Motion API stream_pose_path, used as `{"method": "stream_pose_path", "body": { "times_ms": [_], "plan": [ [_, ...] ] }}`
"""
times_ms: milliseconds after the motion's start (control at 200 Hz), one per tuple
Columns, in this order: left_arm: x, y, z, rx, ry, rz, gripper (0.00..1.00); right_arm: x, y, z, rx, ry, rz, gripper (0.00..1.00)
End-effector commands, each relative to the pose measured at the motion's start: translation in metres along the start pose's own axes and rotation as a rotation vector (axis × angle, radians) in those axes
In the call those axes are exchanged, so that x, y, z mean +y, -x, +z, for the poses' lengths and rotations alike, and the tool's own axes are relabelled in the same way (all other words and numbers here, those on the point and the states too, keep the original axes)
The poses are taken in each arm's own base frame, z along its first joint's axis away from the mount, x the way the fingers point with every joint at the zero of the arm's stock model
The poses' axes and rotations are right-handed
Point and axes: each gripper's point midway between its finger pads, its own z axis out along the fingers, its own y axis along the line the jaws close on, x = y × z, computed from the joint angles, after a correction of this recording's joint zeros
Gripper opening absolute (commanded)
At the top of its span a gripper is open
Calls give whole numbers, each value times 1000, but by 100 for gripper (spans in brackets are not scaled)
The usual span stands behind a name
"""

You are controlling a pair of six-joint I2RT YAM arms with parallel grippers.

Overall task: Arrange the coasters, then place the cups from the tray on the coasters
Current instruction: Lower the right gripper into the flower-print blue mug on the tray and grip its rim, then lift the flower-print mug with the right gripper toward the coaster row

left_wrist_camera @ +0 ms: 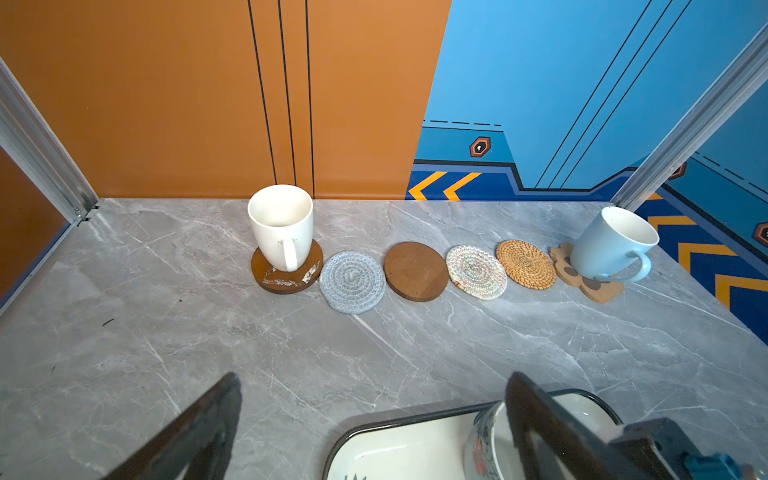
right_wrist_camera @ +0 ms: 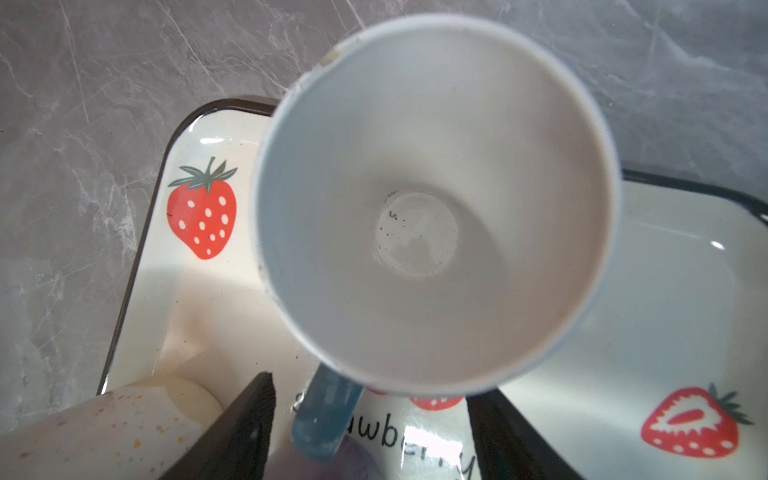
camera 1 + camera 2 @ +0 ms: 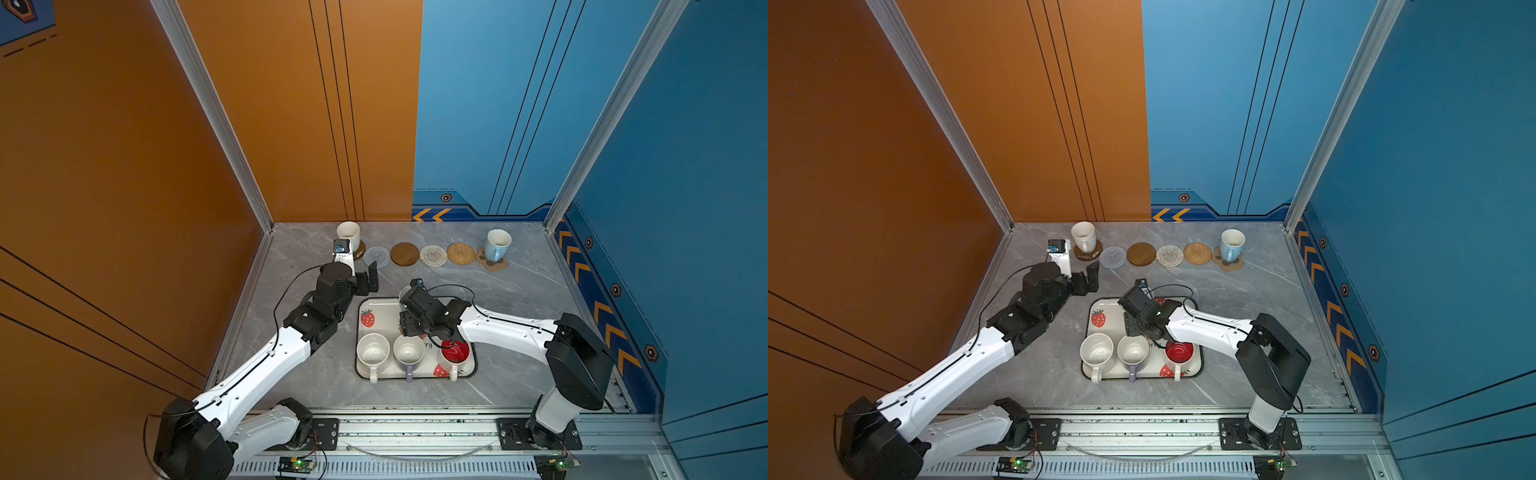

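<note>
1. On the tray (image 2: 665, 291), the right wrist view shows dark printed letters that read "awberry". A blue cup handle (image 2: 324, 415) covers the start of the word.
2. In a top view, only "rry" shows on the tray (image 3: 376, 305).
3. Beyond the tray, orange chevron marks (image 1: 428, 181) stand on the blue wall band (image 1: 498, 183), pointing left.
4. The hexagon badge (image 1: 480, 146) above them is too small to read.

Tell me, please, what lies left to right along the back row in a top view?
White cup on a worn brown coaster, grey woven coaster, smooth brown coaster, cream woven coaster, rattan coaster, blue cup on a paw-shaped coaster.
</note>
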Motion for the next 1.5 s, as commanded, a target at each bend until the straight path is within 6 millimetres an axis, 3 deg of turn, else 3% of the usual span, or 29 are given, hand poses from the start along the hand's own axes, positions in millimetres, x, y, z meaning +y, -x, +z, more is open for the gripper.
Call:
{"method": "stream_pose_path", "body": {
  "times_ms": [0, 346, 666, 891, 1152, 1492],
  "plan": [
    [0, -4, 4, 1, -14, -20, 99, 1, 7, 5, -4, 5, 39, 66],
    [-5, -7, 14, 23, -37, -29, 99, -12, 10, 13, -9, -43, 50, 55],
    [-7, -12, 19, 42, -38, -24, 99, -13, 12, 18, -7, -52, 40, 47],
    [-7, -14, 21, 50, -37, -25, 98, -12, 14, 17, -9, -53, 29, 30],
    [-7, -12, 21, 51, -38, -30, 98, -14, 19, 10, -24, -91, -12, 0],
    [-4, -11, 19, 44, -23, -45, 98, -19, 32, -9, -69, -130, -68, 0]
  ]
}}
